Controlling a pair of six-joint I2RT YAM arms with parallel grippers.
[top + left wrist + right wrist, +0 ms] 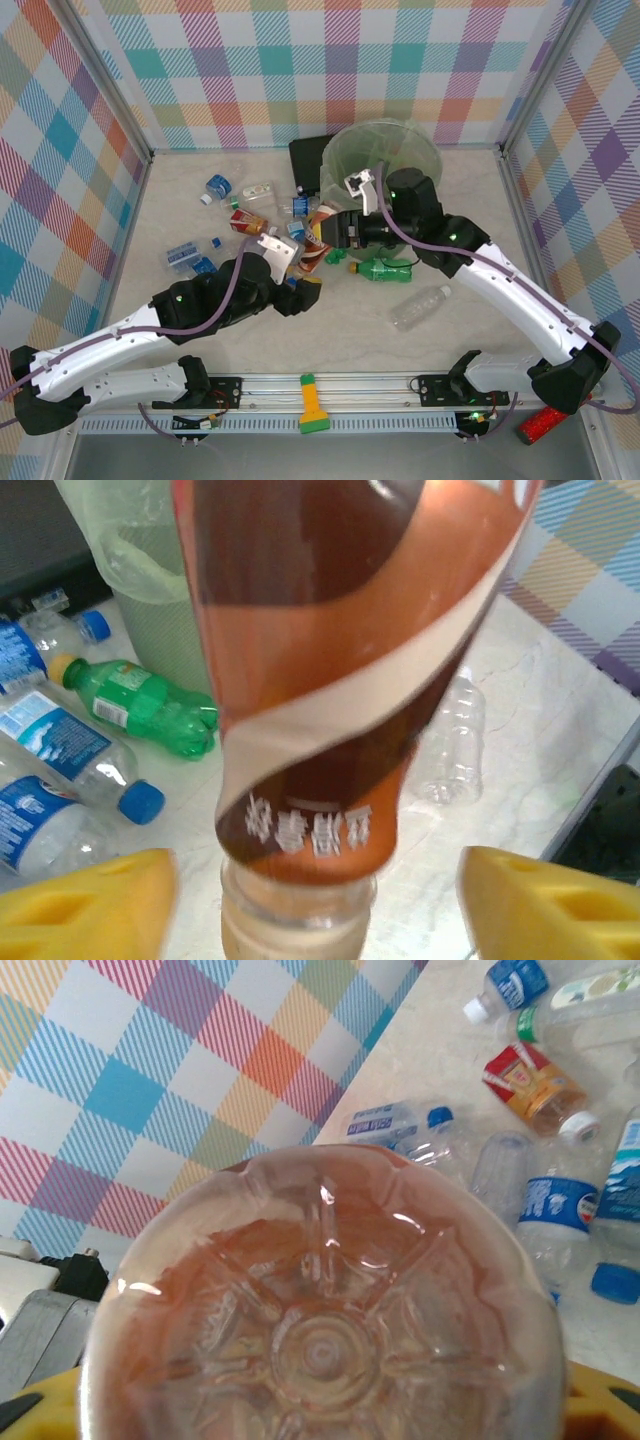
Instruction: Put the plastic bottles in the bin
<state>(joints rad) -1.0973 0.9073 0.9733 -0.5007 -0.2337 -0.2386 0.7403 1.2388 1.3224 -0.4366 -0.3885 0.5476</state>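
- The brown bottle hangs between my two arms over the middle of the bench, in front of the bin and not in it.
- The left claw stands wide apart. In its wrist view the yellow fingers flank the neck without touching it.
- The right claw sits around the bottle's base, which hides the pads, but it is clamped.
- My main worry is a drop. With the left claw clear of the neck, only the right one can carry the bottle, and it has a rounded, glossy base to hold. A weak bite would let the bottle tip neck-down onto the pile.
- The second risk is the left claw's retreat. A sideways pull would knock the neck, so I would back it straight along the bottle's line.
- The third is the bin's lip. Its thin bag drapes loosely and the rim lies just behind the right claw, so a low swing could snag the bag or shove the bin.
- The room is uneven. Blue-capped bottles crowd the left and centre, a green bottle lies just under the right arm, and a clear bottle lies nearer me.
- The bench to the far right is bare, and the side walls stand close to the elbows of both arms.
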